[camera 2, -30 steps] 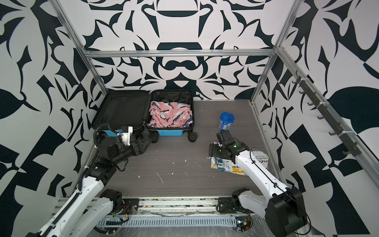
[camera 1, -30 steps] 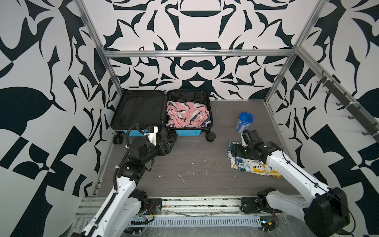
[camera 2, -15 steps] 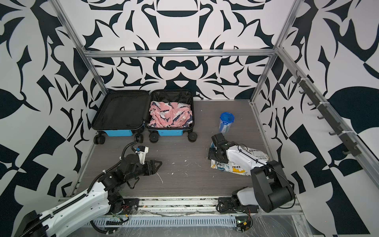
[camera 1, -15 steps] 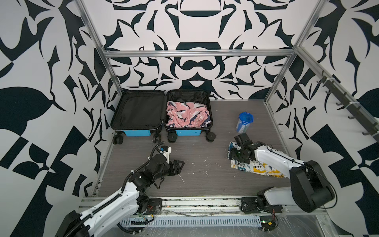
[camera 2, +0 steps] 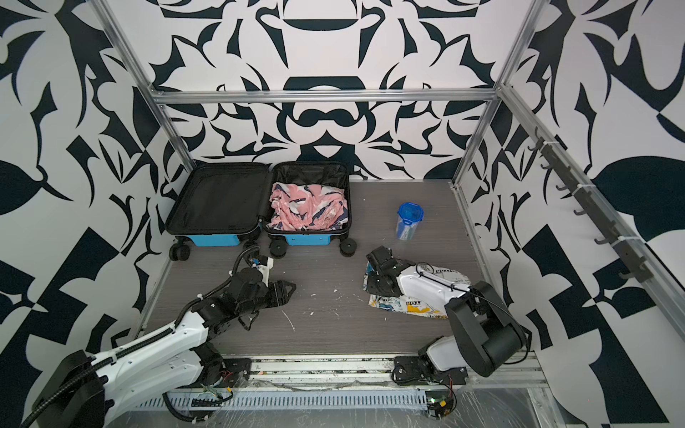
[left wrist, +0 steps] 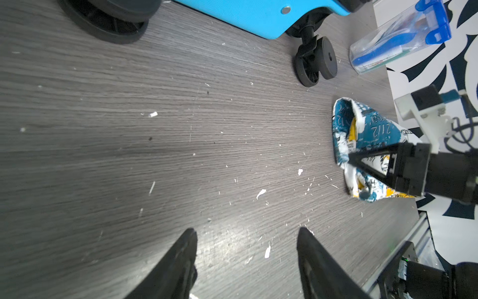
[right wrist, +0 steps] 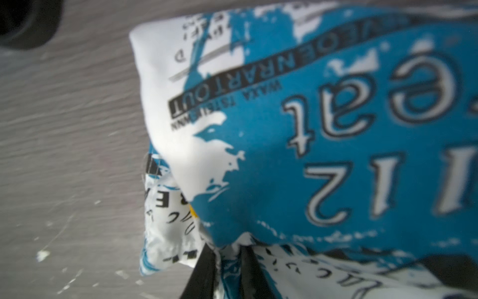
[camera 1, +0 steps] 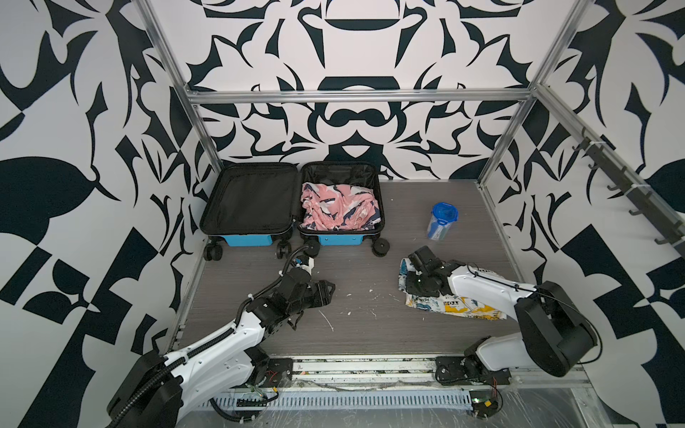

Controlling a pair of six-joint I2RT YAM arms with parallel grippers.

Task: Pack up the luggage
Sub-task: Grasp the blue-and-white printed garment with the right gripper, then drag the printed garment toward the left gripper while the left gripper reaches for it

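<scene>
The suitcase is shown lying open at the far left of the table, against the back wall, with its wheels turned toward the near side. Black lining is seen in its left half. A pink patterned garment is contained in its right half. A clear container with a blue lid is placed upright at the far right, well apart from the suitcase. A printed cloth in white, teal and yellow is spread on the right of the table, nearer than the container.

The right gripper is closed on a raised fold at the left end of the printed cloth, the fabric being pinched between its fingers. The left gripper is held low over the bare middle of the table, near of the suitcase; its jaws are parted and nothing is held between them. White flecks are scattered on the grey wood grain between the two grippers.
</scene>
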